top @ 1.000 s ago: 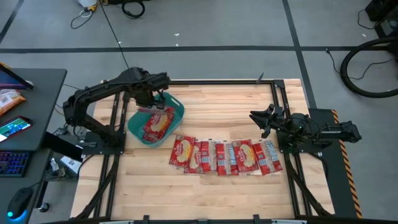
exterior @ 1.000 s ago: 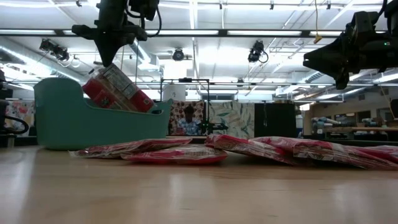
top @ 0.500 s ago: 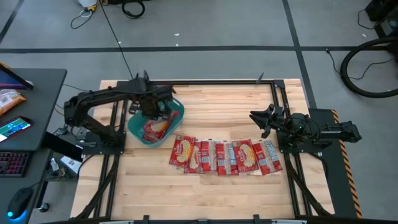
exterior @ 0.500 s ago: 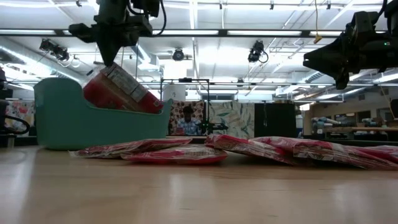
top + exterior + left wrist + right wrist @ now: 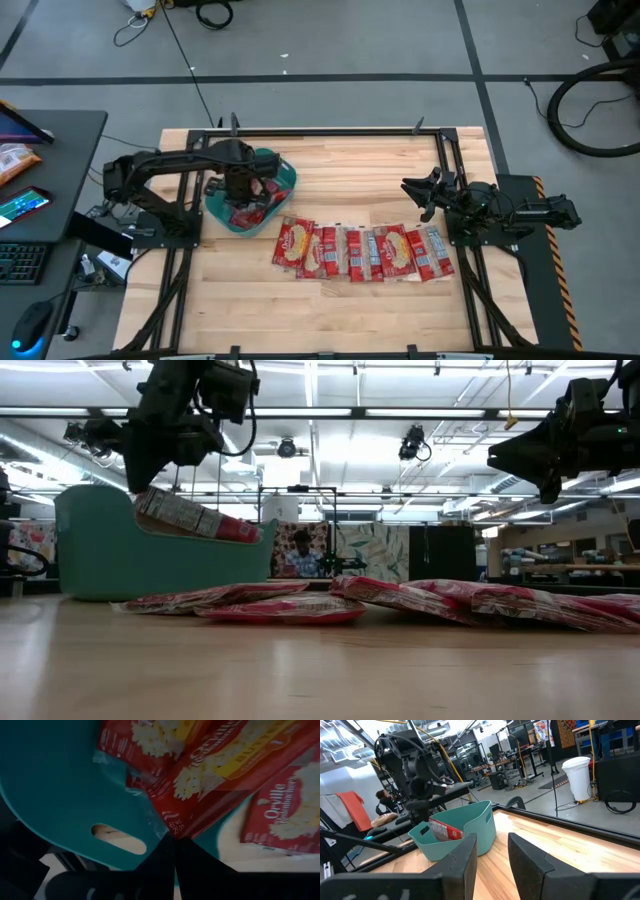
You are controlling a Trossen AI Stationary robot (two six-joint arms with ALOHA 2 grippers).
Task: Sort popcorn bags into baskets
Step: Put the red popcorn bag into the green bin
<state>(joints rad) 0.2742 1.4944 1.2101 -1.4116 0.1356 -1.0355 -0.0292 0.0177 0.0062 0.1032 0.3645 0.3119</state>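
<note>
My left gripper (image 5: 240, 190) hangs over the teal tub (image 5: 222, 216) at the table's left and is shut on one red popcorn bag (image 5: 190, 517). That bag slants down into the tub, above another bag (image 5: 285, 815) lying inside. A row of several red bags (image 5: 360, 250) lies flat and overlapping on the wood to the right of the tub. My right gripper (image 5: 412, 197) waits open above the table's right side, just beyond the row's right end. Its fingers (image 5: 465, 855) point toward the tub (image 5: 470, 832). My left gripper pinches the bag by its silvery end edge (image 5: 167, 822) between the two shut fingers, coming from above. The bag hangs tilted below the fingers, with its far end (image 5: 235, 530) lower and over the tub's rim. Whether it rests on what lies inside, I cannot tell.
Black frame rails (image 5: 330, 131) run along the far edge and both sides of the table. Bare wood (image 5: 330, 315) lies between the row and the near edge. A desk with a keyboard and a phone (image 5: 25, 205) stands left of the table. A person (image 5: 300, 552) sits far off in the room.
My left gripper has moved down and toward the table's near edge over the tub, staying shut. The bag it holds has tipped from a steep slant to a flatter one and sunk lower into the tub.
</note>
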